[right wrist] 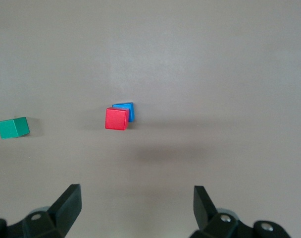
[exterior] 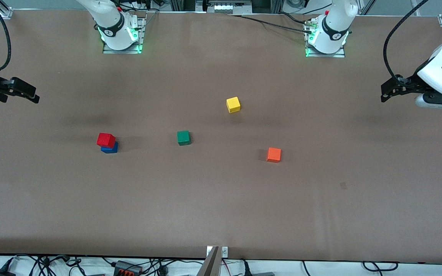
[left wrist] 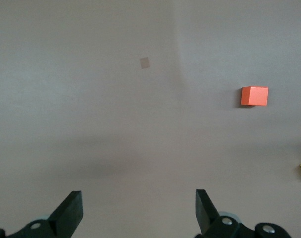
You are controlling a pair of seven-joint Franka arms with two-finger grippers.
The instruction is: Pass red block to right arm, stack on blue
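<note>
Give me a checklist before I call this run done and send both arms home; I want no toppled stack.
1. Red block on blue block: ok, though offset.
2. Right pincer open, apart from stack, at table's edge: ok.
3. Left pincer open, holding nothing, at its own end: ok.
4. Green block, yellow block, orange block apart from stack: ok.
5. Stack steady: cannot tell.

The red block (exterior: 106, 140), a small bright cube, is sitting on the blue block (exterior: 110, 148), slightly offset and twisted so the blue edges are peeking out below. The stack is resting toward the right arm's end of the table.
</note>
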